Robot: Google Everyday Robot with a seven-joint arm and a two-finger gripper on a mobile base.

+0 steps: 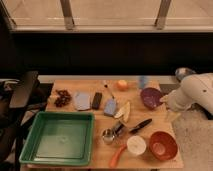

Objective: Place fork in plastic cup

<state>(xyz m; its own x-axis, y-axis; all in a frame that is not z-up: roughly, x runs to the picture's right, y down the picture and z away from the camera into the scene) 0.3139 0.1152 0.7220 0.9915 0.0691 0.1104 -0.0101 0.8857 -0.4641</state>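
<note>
The fork (106, 89) is a thin pale utensil lying on the wooden table (150, 117) near the back middle, just behind a blue item (111, 106). The plastic cup (143, 81) is a small pale blue tumbler standing upright at the table's back right, next to an orange (122, 84). My gripper (167, 101) is at the end of the white arm (197, 91), at the table's right edge beside the purple bowl (151, 96). It is well right of the fork and in front of the cup.
A green tray (30, 150) fills the front left. Also on the table are dark red fruit (62, 97), a grey sponge (82, 100), a black block (97, 100), a black-handled knife (140, 125), a metal measuring cup (107, 135), a white cup (136, 145), an orange bowl (162, 145) and a carrot (117, 155).
</note>
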